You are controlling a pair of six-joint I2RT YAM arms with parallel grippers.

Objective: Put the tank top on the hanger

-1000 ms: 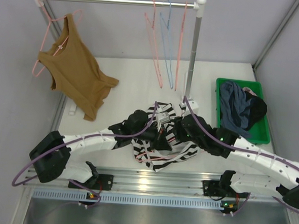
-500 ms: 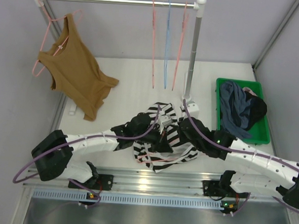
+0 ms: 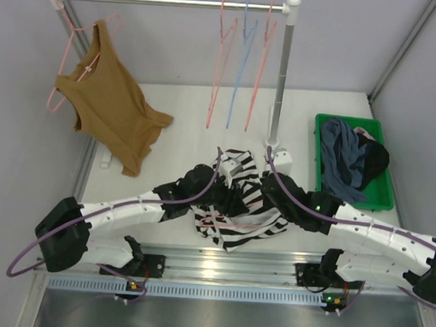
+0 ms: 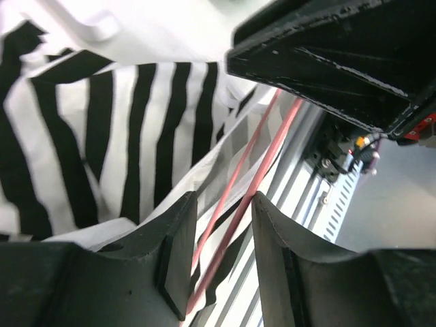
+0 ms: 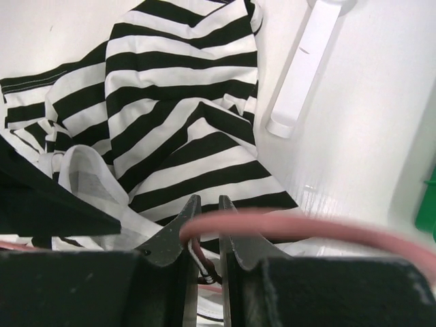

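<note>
The black-and-white striped tank top [image 3: 245, 230] lies crumpled on the table between both arms. A pink wire hanger [image 3: 223, 222] is partly threaded inside it. My right gripper [image 5: 206, 201] is shut on the hanger [image 5: 306, 228], with the base of the hook caught between its fingers. My left gripper [image 4: 223, 201] is open. Two pink runs of the hanger [image 4: 262, 157] pass loosely between its jaws over the tank top [image 4: 136, 122]. Seen from above, the left gripper [image 3: 234, 198] and the right gripper [image 3: 259, 198] meet over the cloth.
A clothes rail [image 3: 169, 1] spans the back. It carries a brown top [image 3: 110, 105] on a pink hanger, two spare pink hangers [image 3: 220, 67] and a blue hanger [image 3: 238, 68]. The rail's post [image 3: 282, 78] and white foot [image 5: 303, 68] stand close behind the grippers. A green bin [image 3: 320, 124] of dark clothes sits at the right.
My left gripper has opened and let go of the pink wire. My right gripper has closed on the hanger. The spare hangers on the rail have swung leftward.
</note>
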